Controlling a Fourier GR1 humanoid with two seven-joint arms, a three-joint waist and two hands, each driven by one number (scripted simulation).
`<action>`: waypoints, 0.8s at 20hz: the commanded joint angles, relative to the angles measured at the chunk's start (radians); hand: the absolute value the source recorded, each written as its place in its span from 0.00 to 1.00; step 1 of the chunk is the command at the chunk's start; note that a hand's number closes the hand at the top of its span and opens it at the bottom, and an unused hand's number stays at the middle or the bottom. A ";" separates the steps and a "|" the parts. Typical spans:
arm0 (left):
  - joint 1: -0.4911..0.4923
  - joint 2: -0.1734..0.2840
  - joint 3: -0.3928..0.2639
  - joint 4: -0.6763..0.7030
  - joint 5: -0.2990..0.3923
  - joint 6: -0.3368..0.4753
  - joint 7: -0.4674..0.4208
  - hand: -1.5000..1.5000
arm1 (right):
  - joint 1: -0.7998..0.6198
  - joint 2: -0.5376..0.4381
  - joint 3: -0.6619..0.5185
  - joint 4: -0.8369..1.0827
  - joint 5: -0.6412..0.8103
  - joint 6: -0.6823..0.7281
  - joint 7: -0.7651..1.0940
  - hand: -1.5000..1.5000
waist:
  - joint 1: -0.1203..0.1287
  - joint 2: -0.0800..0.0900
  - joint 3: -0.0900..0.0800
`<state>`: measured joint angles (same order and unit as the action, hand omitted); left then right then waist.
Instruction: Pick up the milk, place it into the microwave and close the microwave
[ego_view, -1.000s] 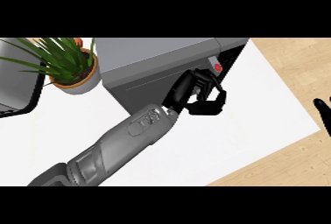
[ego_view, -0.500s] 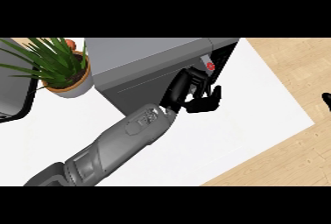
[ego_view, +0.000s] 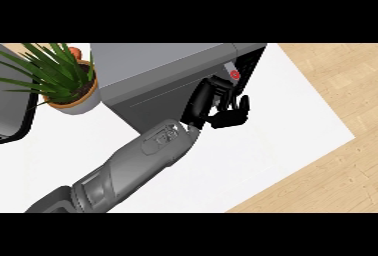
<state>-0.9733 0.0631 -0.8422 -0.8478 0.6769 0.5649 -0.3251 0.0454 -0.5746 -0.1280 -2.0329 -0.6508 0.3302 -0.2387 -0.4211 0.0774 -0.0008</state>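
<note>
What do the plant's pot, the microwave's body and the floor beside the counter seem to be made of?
The pot looks like terracotta: matte pale grey-white with an orange-brown rim, though it could be painted plastic. The microwave appears to be grey metal with a dull, even sheen and no pattern. The floor looks like light wood, with visible plank seams and grain. The counter is plain matte white; its material is unclear.

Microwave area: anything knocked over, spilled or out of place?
Nothing stands out. The microwave sits square on the counter, the potted plant is upright, and one hand is at the microwave's front. No spill shows.
</note>
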 joint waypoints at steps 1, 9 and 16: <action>-0.116 -0.060 0.010 0.045 0.005 -0.017 0.010 1.00 | -0.022 -0.023 -0.016 0.000 -0.009 0.003 0.012 0.00 | -0.016 0.011 0.002; -0.109 -0.060 -0.002 0.038 0.023 0.020 -0.008 1.00 | -0.042 -0.038 -0.029 0.012 -0.060 0.016 0.030 0.00 | -0.031 0.019 0.004; -0.110 -0.060 -0.013 0.038 0.036 0.044 -0.017 1.00 | -0.061 -0.058 -0.049 0.024 -0.092 0.020 0.045 0.00 | -0.039 0.019 0.004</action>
<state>-0.9738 0.0705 -0.8612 -0.8575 0.7107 0.6378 -0.3597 -0.0040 -0.6229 -0.1695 -2.0124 -0.7287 0.3463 -0.2000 -0.4354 0.0840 0.0013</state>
